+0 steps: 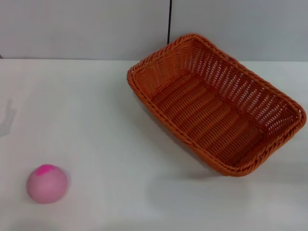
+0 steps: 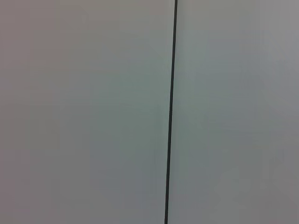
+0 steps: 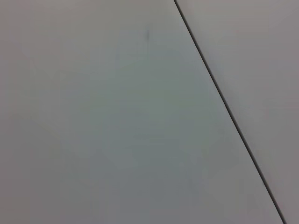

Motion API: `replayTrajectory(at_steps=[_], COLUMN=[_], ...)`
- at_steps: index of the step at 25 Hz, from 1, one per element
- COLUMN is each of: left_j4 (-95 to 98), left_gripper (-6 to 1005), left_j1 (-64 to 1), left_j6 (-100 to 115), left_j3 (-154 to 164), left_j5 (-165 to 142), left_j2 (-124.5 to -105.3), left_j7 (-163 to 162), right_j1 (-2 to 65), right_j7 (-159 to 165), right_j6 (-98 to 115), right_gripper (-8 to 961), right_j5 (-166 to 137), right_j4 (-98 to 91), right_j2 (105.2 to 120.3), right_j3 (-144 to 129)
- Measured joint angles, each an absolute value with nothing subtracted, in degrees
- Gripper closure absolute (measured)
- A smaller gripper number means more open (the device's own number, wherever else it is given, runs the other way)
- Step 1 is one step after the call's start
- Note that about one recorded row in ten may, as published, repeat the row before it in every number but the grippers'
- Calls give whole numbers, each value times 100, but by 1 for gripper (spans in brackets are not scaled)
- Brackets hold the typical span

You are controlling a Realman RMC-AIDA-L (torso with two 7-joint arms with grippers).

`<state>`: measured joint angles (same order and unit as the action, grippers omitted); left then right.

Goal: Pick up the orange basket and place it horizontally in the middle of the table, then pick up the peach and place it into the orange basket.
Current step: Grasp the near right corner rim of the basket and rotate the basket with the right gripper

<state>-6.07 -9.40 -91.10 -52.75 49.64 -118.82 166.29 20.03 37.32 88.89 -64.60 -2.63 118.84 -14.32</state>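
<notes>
The orange basket (image 1: 216, 101) lies on the white table (image 1: 96, 120) at the right, turned diagonally, one corner toward the back middle and one toward the right edge. It holds nothing. The peach (image 1: 46, 183), pale pink with a magenta patch on top, rests near the table's front left. Neither gripper shows in the head view. Both wrist views show only a plain grey wall with a thin dark seam (image 2: 171, 112), seam (image 3: 229, 112).
A grey wall with a dark vertical seam (image 1: 169, 21) stands behind the table's far edge. A faint shadow (image 1: 7, 118) falls on the table at the far left.
</notes>
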Motion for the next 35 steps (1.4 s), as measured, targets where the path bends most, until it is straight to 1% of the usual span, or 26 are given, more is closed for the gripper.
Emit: replayTrajectory(at_steps=[5, 16, 18, 23, 24, 25, 26, 28, 32, 35], left_j4=[-606, -524, -503, -461, -457, -457, -457, -457, -514, -505], left_gripper=[188, 192, 193, 195, 196, 196, 196, 197, 199, 200], left_j1=[-823, -557, -540, -583, -596, -612, -627, -666, -717, -799], left_j6=[-9217, -9354, -9355, -9355, -9355, -9353, -9346, -9337, -9342, -9310], left_j3=[-5280, -5304, -5309, -5310, -5308, -5308, -5309, -5310, -5306, -5272], left_j5=[4977, 5001, 5002, 4974, 4965, 4964, 4965, 4966, 4975, 4965], left_j2=[-11856, -11826, -11825, -11819, -11818, -11814, -11813, -11814, -11839, -11843], left_j7=[16629, 16076, 16041, 16045, 16046, 16053, 16061, 16064, 16064, 16068], right_j1=[1980, 1937, 1817, 1467, 1439, 1476, 1476, 1694, 2485, 3225], right_j7=[3732, 4266, 4870, 7490, 8103, 9054, 9054, 10154, 11791, 12571], right_j6=[8881, 8855, 9022, 9331, 9285, 9169, 9169, 9108, 9510, 10073], right_gripper=[124, 127, 128, 130, 130, 130, 131, 131, 133, 134], right_j5=[-6460, -6758, -6944, -7807, -8105, -8757, -8757, -9746, -11683, -13023], right_j4=[-228, -589, -1013, -3082, -3576, -4483, -4483, -5403, -6269, -6556], right_j2=[11897, 11866, 11873, 11863, 11852, 11801, 11801, 11617, 11115, 10860], right_j3=[-1432, -1786, -1860, -1869, -1861, -1851, -1851, -1855, -1745, -1719])
